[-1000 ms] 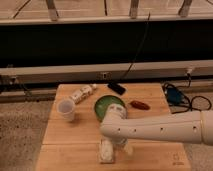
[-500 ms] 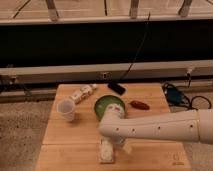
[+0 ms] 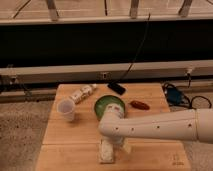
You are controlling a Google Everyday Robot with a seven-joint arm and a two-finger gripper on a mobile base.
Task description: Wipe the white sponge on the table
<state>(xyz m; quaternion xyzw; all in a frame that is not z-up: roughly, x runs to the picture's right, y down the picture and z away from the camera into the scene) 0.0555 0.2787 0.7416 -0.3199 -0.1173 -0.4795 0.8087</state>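
White sponge (image 3: 106, 151), a small flat whitish-grey rectangular pad with rounded corners, lies flat on the light-brown wooden plank table (image 3: 150, 156). It is on the near side of the round green bowl (image 3: 107, 104) and apart from it.

Change over the last second: almost none. The sponge has kept its place below the bowl. The long white arm (image 3: 160, 127), reaching in from the bowl's right, has held its pose.

The gripper (image 3: 114, 145) sits at the sponge's upper right end, between sponge and bowl. The wrist hides it, so it cannot be told whether it is apart or clamped.

Assessment: no wiping stroke appears under way. The robot seems settled at the sponge, with the first stroke still to come. A translucent white cup (image 3: 66, 109) stands left of the bowl.
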